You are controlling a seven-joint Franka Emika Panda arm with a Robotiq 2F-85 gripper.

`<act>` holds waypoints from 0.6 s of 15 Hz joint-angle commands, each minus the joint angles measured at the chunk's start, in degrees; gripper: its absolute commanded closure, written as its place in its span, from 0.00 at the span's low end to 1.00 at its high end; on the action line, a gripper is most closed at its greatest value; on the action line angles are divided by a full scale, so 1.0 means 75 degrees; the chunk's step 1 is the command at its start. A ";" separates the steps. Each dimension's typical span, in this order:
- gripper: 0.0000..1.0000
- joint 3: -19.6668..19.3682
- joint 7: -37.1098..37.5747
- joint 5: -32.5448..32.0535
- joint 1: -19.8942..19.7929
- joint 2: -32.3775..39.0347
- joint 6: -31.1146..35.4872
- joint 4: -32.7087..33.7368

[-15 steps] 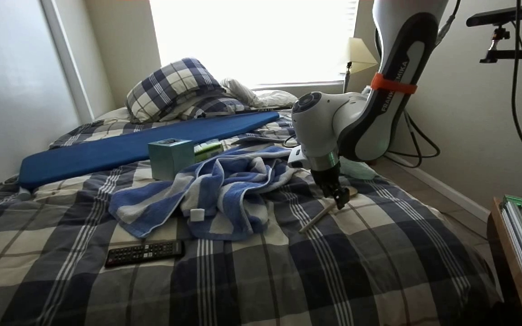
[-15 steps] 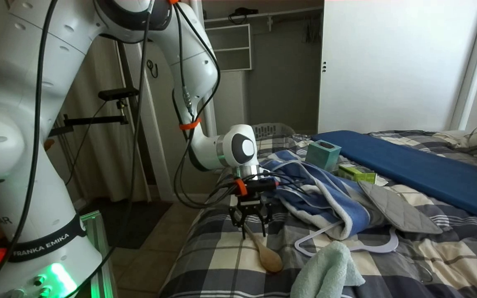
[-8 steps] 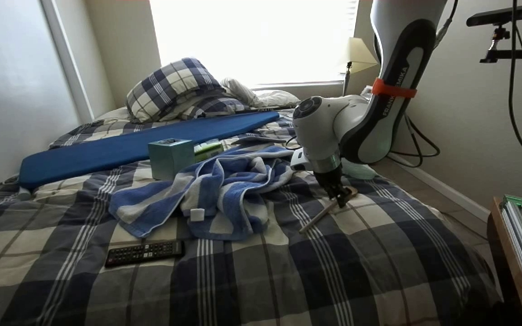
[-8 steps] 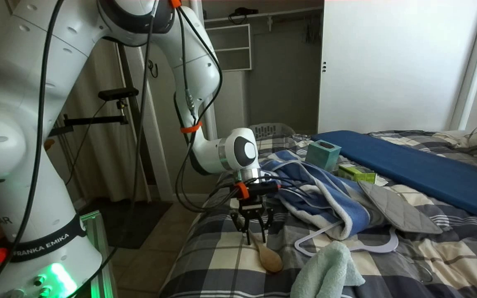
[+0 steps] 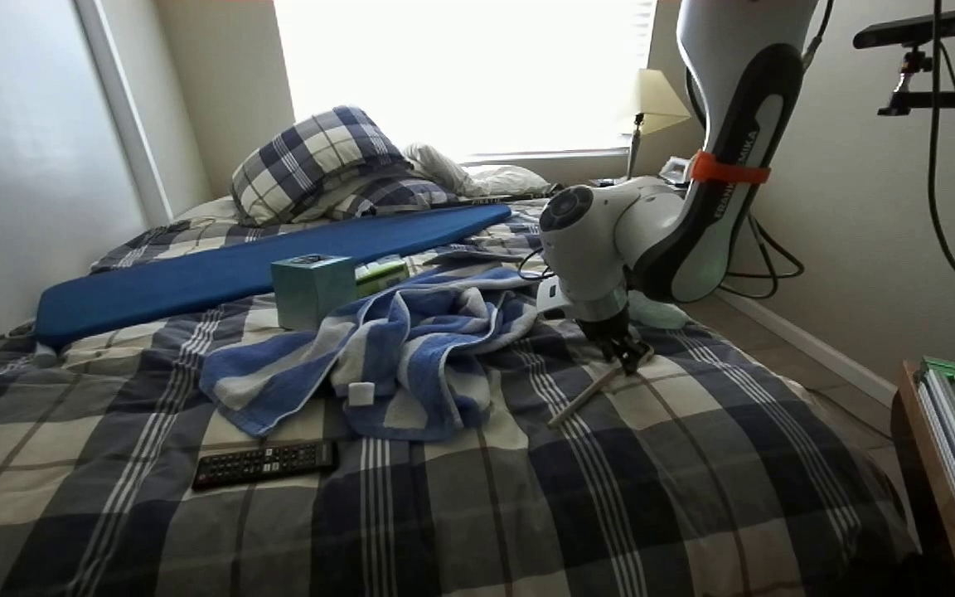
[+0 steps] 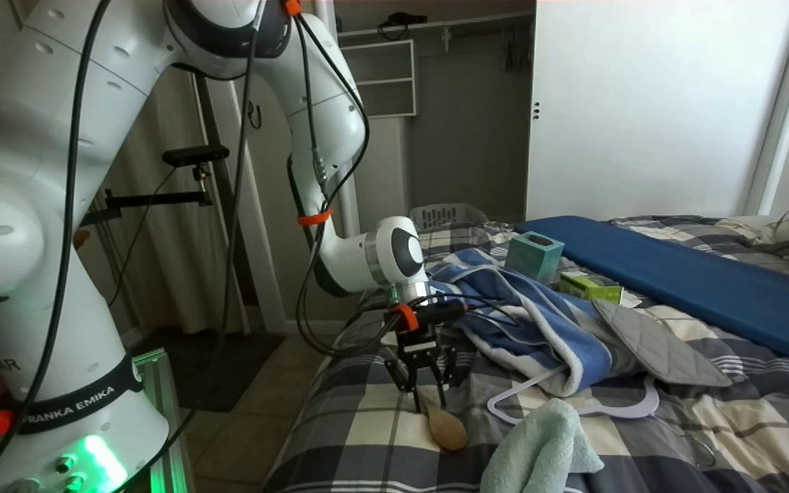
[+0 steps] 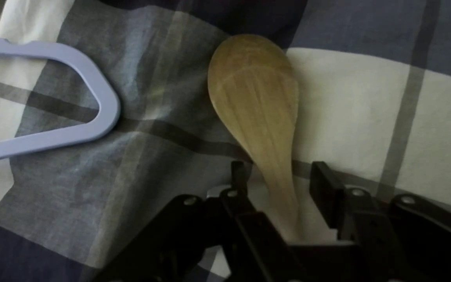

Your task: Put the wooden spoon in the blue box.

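The wooden spoon (image 6: pixel 447 431) lies flat on the plaid bed; its handle (image 5: pixel 581 400) shows in an exterior view. In the wrist view the spoon's bowl (image 7: pixel 255 86) lies beyond my fingertips. My gripper (image 6: pixel 430 408) points down at the spoon's neck, low over the bed. In the wrist view my gripper (image 7: pixel 279 172) is open, a finger on each side of the neck, with gaps on both sides. A teal-blue cube-shaped box (image 6: pixel 533 257) with a dark opening on top stands upright across the bed. Behind it lies a long, flat royal-blue board (image 5: pixel 270 261), round-cornered.
A blue-white striped towel (image 5: pixel 411 348) lies heaped between spoon and box. A lilac hanger (image 7: pixel 110 105), mint cloth (image 6: pixel 545 452) and grey quilted pad (image 6: pixel 661 342) lie near the spoon. A green packet (image 6: pixel 590 289) lies beside the box. A remote (image 5: pixel 266 464) lies on the bed.
My gripper has moved down and along the spoon toward its bowl. It stays open. The spoon, the box and the board have not moved.
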 commanded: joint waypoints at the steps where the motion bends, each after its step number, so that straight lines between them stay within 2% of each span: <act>1: 0.59 0.0062 0.0195 -0.0528 -0.0044 0.0238 0.0008 0.0246; 8: 0.53 0.0290 -0.0166 -0.0735 -0.0245 0.0354 0.0174 0.0266; 9: 0.55 0.0321 -0.0203 -0.0754 -0.0262 0.0356 0.0165 0.0258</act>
